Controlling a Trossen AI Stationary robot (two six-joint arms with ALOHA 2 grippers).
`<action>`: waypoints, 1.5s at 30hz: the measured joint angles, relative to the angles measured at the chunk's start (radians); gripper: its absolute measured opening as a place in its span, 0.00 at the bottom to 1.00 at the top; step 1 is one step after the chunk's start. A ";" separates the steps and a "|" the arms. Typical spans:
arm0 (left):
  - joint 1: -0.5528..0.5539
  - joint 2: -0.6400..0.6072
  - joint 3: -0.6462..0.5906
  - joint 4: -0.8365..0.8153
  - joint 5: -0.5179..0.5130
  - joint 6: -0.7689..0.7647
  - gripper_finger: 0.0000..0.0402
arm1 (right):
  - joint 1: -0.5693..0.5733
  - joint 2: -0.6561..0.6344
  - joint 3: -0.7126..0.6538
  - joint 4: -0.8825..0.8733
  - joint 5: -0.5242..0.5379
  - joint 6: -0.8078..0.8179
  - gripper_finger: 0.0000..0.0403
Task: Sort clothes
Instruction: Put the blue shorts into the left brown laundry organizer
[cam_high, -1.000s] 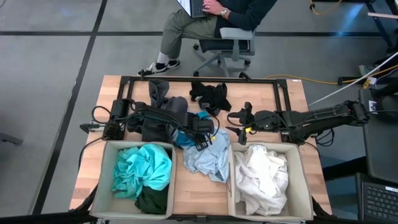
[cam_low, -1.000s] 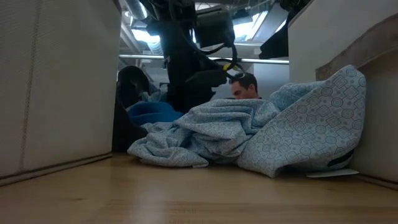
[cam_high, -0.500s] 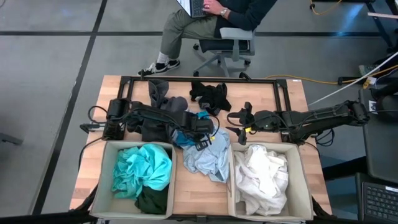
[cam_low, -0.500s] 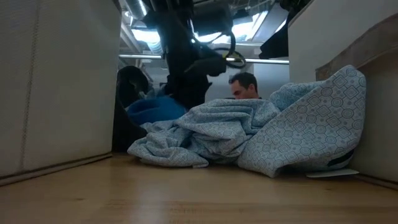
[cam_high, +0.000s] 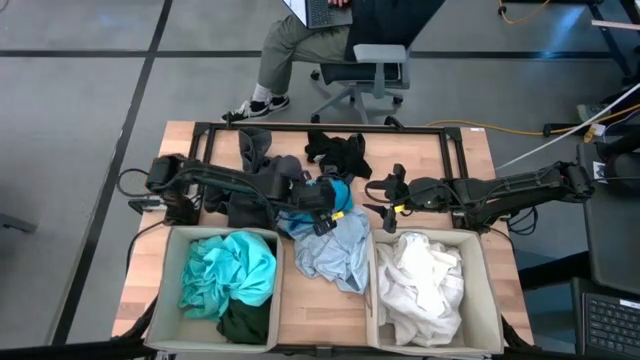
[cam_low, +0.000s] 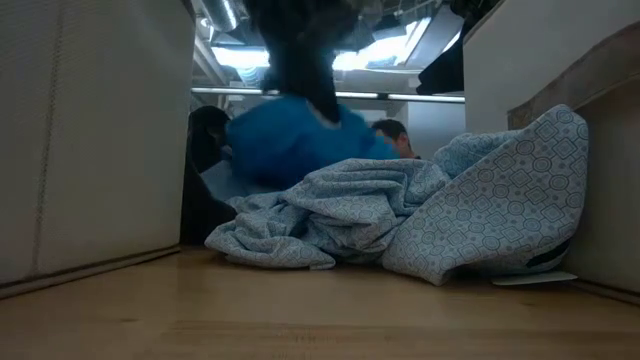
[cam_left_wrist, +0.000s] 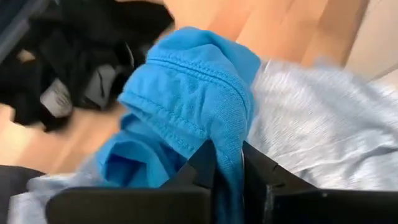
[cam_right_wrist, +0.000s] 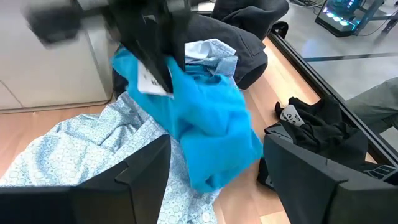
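Bright blue cotton garment (cam_left_wrist: 186, 106) hangs pinched in the left gripper (cam_left_wrist: 229, 163), twelve o'clock of the patterned pale-blue cloth (cam_high: 335, 255); right gripper (cam_high: 388, 210) gapes wide.

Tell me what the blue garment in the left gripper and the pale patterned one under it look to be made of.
Blue garment: soft matte knit, probably cotton jersey, judging by its stitched rolled hem and limp hang from the left gripper. Pale patterned garment: thin woven-looking cloth, likely cotton, with a small printed geometric pattern and crisp crumpled folds.

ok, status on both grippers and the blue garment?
Left gripper shut on blue garment, lifting it. Right gripper open, idle nearby. Pale patterned garment lies underneath.
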 joint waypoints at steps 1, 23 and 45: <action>-0.007 -0.015 0.000 0.005 -0.018 0.000 0.08 | 0.000 0.000 0.000 0.000 0.000 0.000 0.64; -0.274 -0.388 0.000 0.040 -0.295 0.004 0.09 | 0.000 0.000 0.000 0.004 0.000 0.001 0.64; -0.773 -0.685 0.001 -0.397 -0.275 -0.682 0.08 | 0.000 0.000 -0.001 0.005 0.000 0.030 0.64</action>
